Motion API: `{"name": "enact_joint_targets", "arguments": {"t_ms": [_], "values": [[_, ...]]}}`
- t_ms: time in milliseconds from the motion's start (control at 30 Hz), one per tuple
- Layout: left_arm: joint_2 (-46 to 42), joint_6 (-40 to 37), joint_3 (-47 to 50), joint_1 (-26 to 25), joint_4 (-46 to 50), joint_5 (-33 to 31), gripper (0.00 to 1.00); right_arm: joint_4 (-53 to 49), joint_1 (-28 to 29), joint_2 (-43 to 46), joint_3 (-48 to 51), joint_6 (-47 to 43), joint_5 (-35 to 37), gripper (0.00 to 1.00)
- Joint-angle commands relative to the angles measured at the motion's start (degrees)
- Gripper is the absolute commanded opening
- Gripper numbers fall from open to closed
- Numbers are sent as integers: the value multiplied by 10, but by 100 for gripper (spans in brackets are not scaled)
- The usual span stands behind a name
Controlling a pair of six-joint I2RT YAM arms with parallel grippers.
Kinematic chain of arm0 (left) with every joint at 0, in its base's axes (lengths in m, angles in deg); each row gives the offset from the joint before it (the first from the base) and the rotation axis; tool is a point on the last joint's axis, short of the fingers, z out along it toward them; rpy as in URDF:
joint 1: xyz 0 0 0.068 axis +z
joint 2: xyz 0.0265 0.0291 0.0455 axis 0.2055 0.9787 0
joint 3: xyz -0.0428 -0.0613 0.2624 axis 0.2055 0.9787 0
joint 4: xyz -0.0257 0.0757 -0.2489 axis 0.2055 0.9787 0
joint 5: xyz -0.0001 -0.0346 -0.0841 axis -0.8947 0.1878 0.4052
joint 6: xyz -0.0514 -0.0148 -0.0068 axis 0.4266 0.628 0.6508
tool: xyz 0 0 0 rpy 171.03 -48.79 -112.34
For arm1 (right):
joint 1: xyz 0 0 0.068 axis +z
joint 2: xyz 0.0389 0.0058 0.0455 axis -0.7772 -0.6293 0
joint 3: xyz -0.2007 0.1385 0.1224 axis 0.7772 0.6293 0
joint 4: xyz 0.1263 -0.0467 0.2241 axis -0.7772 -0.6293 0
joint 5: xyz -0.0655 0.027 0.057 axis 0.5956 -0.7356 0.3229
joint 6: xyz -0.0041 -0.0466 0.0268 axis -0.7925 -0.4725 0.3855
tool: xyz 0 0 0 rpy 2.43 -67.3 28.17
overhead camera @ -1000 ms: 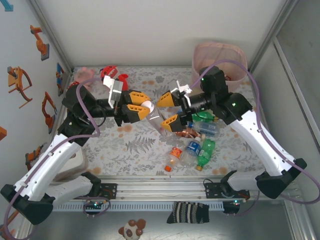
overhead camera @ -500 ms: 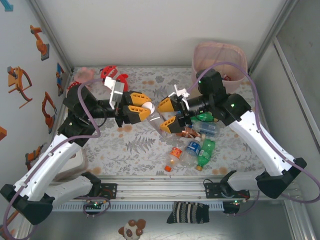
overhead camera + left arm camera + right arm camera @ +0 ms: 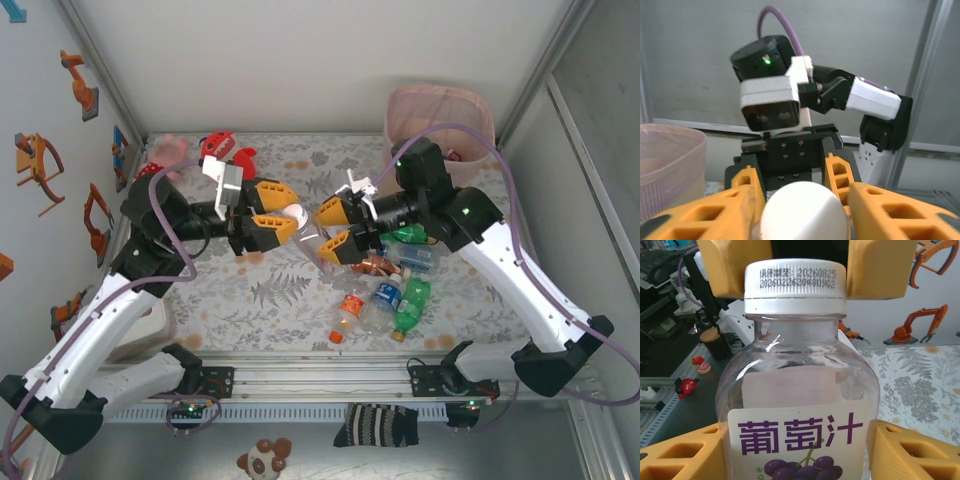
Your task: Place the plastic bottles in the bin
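Top external first: how far along are you?
— Mid-job. One grape juice bottle hangs in the air between my left end effector and my right end effector. The bin stands beyond my right end effector, behind its wrist. A heap of bottles lies on the surface just beneath and nearward of that same end effector, so I judge most of the work is left. I cannot see what the bin already holds.

Left wrist next: what has the left got?
— The white cap sits between my left fingers, with the bin off to one side beyond them. I cannot tell whether those fingers press the cap or merely flank it.

And the right wrist?
— My right fingers lie against both sides of the grape juice bottle, low on its labelled body, so I read that as a hold. The left pair stands either side of the white cap at the far end.

So what remains?
— As I judge it, this bottle has to travel to the bin, and then the heap must follow.
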Motion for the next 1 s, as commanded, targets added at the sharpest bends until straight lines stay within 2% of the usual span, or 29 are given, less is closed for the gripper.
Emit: {"name": "enact_joint_targets", "arguments": {"t_ms": [0, 167, 533, 633, 733, 867, 967], "values": [[-30, -28, 11, 2, -9, -41, 58, -18, 1, -3, -30, 18, 59, 56], [-57, -43, 25, 2, 9, -73, 67, -18, -35, -11, -61, 48, 113, 56], [-90, -48, 43, 2, 36, -93, 69, -12, -182, -84, -198, 184, 212, 55], [-95, -46, 50, 2, 32, -95, 69, 9, -217, -111, -232, 256, 266, 53], [-98, -44, 56, 2, 32, -100, 69, 54, -253, -133, -241, 343, 286, 49], [-100, -41, 61, 1, 30, -101, 69, 121, -286, -149, -217, 460, 377, 47], [-103, -40, 67, 2, 29, -105, 69, 207, -302, -150, -164, 538, 421, 37]]}}
